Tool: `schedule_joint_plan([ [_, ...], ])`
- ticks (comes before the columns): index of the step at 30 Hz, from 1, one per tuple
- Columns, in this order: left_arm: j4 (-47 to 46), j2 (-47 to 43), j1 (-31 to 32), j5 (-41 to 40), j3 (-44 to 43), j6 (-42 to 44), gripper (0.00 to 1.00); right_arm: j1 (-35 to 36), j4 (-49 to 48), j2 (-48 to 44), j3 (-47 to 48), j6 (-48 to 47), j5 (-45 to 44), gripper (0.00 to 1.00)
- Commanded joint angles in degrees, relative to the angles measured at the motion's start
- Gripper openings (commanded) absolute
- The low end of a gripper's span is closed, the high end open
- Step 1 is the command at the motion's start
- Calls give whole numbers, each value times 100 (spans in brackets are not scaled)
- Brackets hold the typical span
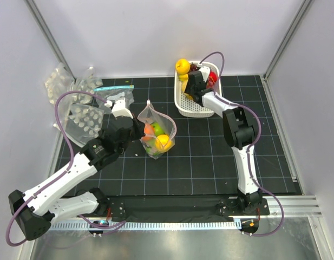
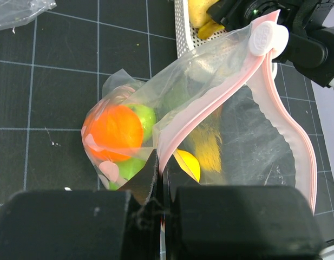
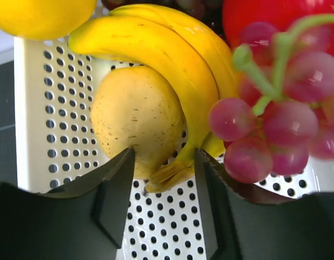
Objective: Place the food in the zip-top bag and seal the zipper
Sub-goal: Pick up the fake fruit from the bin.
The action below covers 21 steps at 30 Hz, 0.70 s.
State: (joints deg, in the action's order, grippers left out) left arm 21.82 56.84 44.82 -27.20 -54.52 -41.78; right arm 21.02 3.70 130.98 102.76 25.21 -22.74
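Note:
The zip-top bag (image 1: 156,132) lies mid-table with its mouth held up, and an orange (image 2: 115,132), a green fruit (image 2: 145,116) and a yellow fruit (image 2: 189,164) sit inside it. My left gripper (image 2: 160,162) is shut on the pink zipper (image 2: 210,103) at the near end of the mouth; the white slider (image 2: 268,37) sits at the far end. My right gripper (image 3: 164,162) is down in the white basket (image 3: 47,108), open. Its jaws stand either side of the banana's (image 3: 156,49) stem end, beside a pear (image 3: 137,116). Grapes (image 3: 269,124) lie to the right.
The basket (image 1: 191,111) stands at the back centre, with a yellow fruit (image 1: 182,65) on its far rim and a red fruit (image 3: 275,16) inside. Spare dotted bags (image 1: 83,116) and a teal-strip bag (image 1: 115,88) lie at the back left. White walls close in the sides.

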Motion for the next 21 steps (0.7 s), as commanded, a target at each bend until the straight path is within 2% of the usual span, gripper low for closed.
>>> schedule_joint_plan([
  [1, -302, -94, -26, -13, 20, 30, 0, -1, -151, -195, -19, -25, 86, 51],
  [6, -310, -112, -34, -22, 20, 38, 0, 8, -335, -854, -546, -394, 95, 46],
  [9, -310, -120, -34, -40, 21, 56, 0, -1, -344, -1152, -766, -613, 112, 47],
  [10, -310, -120, -34, -40, 21, 56, 0, -10, -335, -1197, -801, -657, 112, 51],
  [11, -319, -138, -34, -40, 29, 56, 0, -1, -344, -1241, -871, -684, 130, 65],
  [14, -310, -147, -26, -48, 29, 65, 0, 8, -704, -1373, -1108, -693, 374, 89],
  [15, -310, -147, -26, -48, 29, 65, 0, 8, -870, -1382, -1153, -684, 498, 92],
  [16, -310, -147, -26, -40, 29, 65, 0, 17, -915, -1356, -1162, -676, 621, 99],
  [21, -319, -147, -26, -5, 29, 56, 0, 34, -1003, -1092, -977, -395, 956, 99],
])
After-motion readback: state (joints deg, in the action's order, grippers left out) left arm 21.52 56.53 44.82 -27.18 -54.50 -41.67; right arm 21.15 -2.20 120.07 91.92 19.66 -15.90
